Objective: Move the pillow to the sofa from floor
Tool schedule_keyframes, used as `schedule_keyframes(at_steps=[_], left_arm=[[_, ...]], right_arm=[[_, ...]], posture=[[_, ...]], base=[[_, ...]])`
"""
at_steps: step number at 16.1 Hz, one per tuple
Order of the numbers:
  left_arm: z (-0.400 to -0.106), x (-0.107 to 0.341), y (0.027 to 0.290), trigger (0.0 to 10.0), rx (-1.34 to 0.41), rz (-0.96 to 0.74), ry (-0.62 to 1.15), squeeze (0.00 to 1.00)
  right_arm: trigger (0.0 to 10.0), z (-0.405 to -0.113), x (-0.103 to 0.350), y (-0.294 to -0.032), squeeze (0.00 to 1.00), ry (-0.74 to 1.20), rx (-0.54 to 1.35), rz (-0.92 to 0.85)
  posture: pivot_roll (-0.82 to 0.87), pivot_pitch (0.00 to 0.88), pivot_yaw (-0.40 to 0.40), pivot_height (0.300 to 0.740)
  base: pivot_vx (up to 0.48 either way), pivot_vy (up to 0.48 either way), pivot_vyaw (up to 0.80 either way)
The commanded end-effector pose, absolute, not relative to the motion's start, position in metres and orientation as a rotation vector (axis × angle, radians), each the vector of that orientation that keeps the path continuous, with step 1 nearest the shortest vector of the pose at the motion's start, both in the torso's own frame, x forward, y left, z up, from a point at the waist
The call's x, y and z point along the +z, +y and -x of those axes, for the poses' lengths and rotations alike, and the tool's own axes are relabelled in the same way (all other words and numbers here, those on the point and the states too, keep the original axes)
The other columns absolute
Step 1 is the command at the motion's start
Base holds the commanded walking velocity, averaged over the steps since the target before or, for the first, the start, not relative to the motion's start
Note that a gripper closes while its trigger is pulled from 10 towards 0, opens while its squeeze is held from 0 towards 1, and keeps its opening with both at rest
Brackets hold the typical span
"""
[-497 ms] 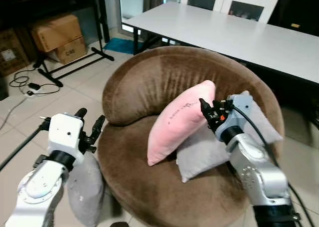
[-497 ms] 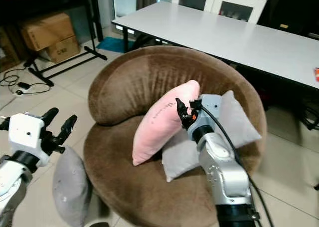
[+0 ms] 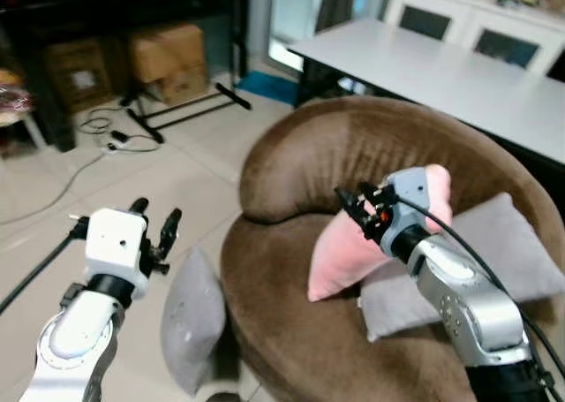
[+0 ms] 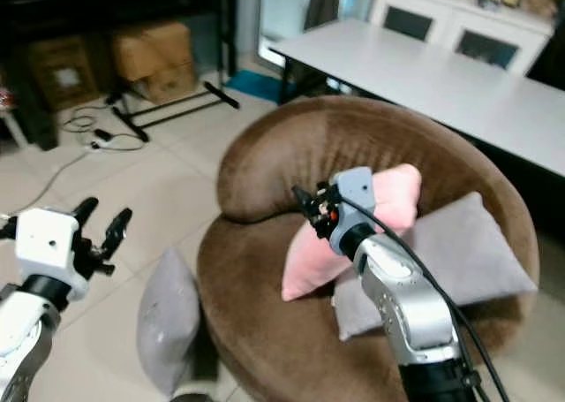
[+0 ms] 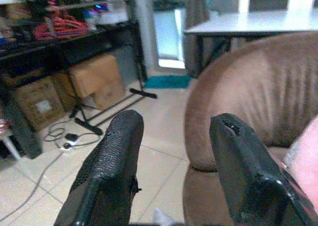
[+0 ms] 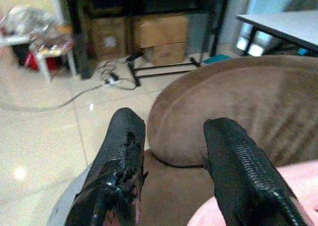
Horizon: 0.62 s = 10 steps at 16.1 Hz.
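Observation:
A grey pillow stands on edge on the tiled floor, leaning against the left front of the round brown sofa. My left gripper hovers open above and just left of it, holding nothing. A pink pillow leans on the sofa seat over a second grey pillow. My right gripper is open over the seat, in front of the pink pillow, with nothing between its fingers. The left wrist view looks along the left fingers toward the sofa back.
A long white table stands behind the sofa. Cardboard boxes, a black stand's legs and loose cables lie at the back left under dark shelving. Open tiled floor spreads left of the sofa.
The whole view has swung left, so the sofa and pillows sit further right. My right gripper has drawn away from the pink pillow's top toward the left. The left gripper stays open.

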State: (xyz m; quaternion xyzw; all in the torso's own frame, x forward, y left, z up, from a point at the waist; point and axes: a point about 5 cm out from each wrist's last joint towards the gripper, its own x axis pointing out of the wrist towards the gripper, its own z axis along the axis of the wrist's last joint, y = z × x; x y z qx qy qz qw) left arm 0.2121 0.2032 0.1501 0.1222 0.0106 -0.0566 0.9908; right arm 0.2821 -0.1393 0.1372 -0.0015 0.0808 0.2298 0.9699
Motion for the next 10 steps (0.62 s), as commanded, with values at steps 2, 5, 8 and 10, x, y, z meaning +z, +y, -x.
schedule_keyframes(at_steps=[2, 5, 8, 10], left_arm=[[-0.209, 0.147, 0.200, 10.0, -0.118, -0.236, 0.031, 0.00], [-0.209, 0.145, 0.201, 10.0, -0.114, -0.242, 0.035, 0.00], [-0.211, 0.144, 0.205, 10.0, -0.080, -0.261, 0.026, 0.00], [-0.213, 0.140, 0.218, 10.0, 0.062, -0.291, -0.017, 0.00]], right_arm=[[10.0, -0.279, 0.133, -0.144, 0.00, 0.191, 0.482, 0.034], [10.0, -0.277, 0.122, -0.144, 0.00, 0.239, 0.407, -0.014], [10.0, -0.275, 0.106, -0.149, 0.00, 0.278, 0.240, -0.033], [10.0, -0.278, 0.097, -0.167, 0.00, 0.269, 0.007, -0.145]], posture=[[0.09, 0.000, -0.093, 0.740], [0.09, 0.000, -0.086, 0.740], [0.08, 0.000, -0.082, 0.740], [0.06, 0.000, -0.071, 0.740]], base=[[0.000, 0.334, 0.80], [0.000, 0.323, 0.27], [0.000, 0.095, 0.00], [0.000, 0.000, 0.00]])
